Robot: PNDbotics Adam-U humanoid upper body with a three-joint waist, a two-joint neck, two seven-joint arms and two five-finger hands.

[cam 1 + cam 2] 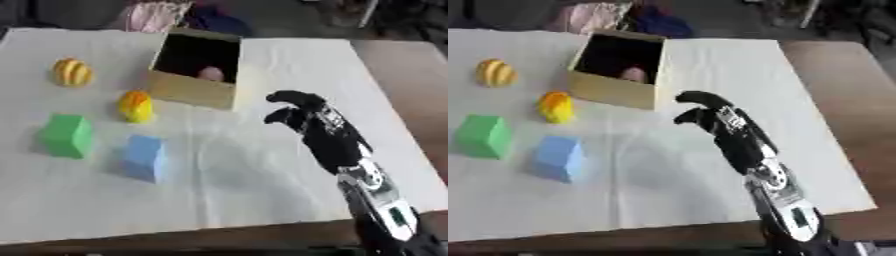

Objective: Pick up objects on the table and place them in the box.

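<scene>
Right of the box point(194, 91), the right hand point(317, 129) hangs over the cloth point(262, 175), fingers curled, holding nothing, blocks lying left

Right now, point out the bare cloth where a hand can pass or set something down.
Bare: the near strip of white cloth between the blue block and the right hand, and right of the box. Crowded: the left side, with the green block, yellow-orange object and striped ball.

Green block point(66, 135), blue block point(143, 157), yellow-orange toy point(136, 106), yellow-and-orange striped ball point(72, 72), tan box point(197, 68), white cloth point(262, 185), black hand point(306, 120).
</scene>
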